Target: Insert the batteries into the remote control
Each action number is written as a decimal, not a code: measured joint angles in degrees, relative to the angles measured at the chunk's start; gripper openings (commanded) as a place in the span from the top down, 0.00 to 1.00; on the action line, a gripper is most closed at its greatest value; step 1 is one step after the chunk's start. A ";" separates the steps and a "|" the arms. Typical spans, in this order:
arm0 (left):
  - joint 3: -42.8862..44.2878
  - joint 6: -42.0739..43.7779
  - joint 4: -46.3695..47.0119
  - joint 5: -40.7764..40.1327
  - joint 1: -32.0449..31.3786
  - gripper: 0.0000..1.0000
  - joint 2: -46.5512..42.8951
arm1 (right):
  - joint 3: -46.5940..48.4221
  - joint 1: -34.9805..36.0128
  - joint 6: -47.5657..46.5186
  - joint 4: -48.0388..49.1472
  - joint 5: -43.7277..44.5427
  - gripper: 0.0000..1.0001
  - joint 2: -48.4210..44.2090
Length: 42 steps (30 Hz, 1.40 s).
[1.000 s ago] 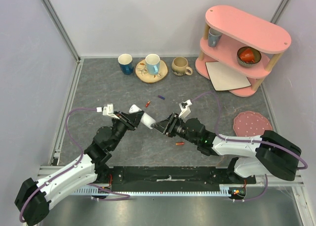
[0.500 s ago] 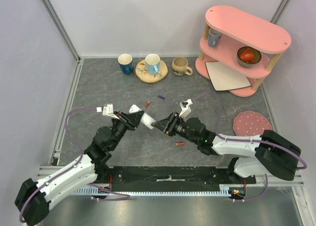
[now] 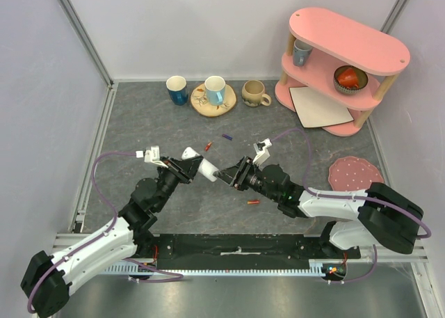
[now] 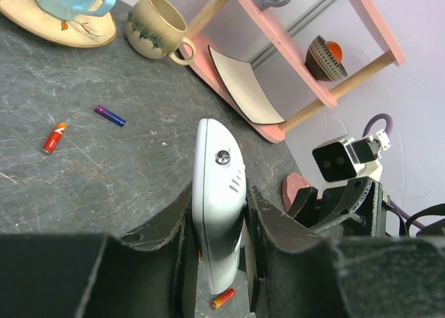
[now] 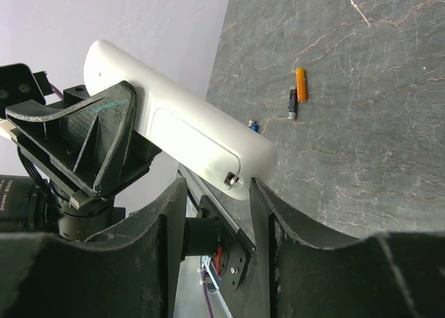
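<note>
**Left arm.** The left gripper (image 4: 219,191) is clamping the remote control (image 4: 214,151) by its front and rear faces. Both fingers (image 4: 167,231) are pressing flat against the white casing. It is holding the handset clear of the table (image 3: 160,130), near the middle of the work area, with the free end pointing toward the right arm.

**Right arm.** The right gripper (image 5: 217,186) is sitting at that free end with its jaws standing partly apart. Its fingers (image 5: 278,227) are pointing at the rear face of the handset, close to its tip. Whether either finger is touching the casing cannot be told. It is carrying nothing.

**Remote, rear face.** In the right wrist view, a rectangular cover panel with a small catch is facing the camera and sitting flush.

**Batteries.** All visible ones are lying loose on the table:
- red-orange battery (image 3: 208,147), just beyond the handset
- purple battery (image 3: 227,136), beside the red-orange one
- second red-orange battery (image 3: 254,202), nearer the arm bases, beneath the right arm
</note>
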 measured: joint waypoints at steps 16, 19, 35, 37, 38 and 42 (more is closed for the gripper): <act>-0.09 0.02 0.42 -0.20 0.02 0.98 1.60 | 0.13 -0.07 0.00 0.81 -1.70 0.47 1.55; -0.09 0.02 0.39 -0.24 0.02 0.98 1.60 | 0.13 -0.07 0.00 0.85 -1.86 0.47 1.55; -0.11 0.04 0.35 -0.44 0.02 0.98 1.73 | 1.07 -0.07 -0.02 1.05 -2.27 0.50 1.55; -0.11 0.07 0.35 -0.44 0.02 0.98 1.70 | 1.11 -0.07 -0.02 0.92 -2.27 0.50 1.55; -0.11 0.07 0.35 -0.44 0.02 0.98 1.68 | 1.11 -0.07 -0.02 0.87 -2.27 0.50 1.55; -0.11 0.07 0.35 -0.44 0.02 0.98 1.55 | 1.11 -0.07 -0.02 0.79 -2.25 0.50 1.57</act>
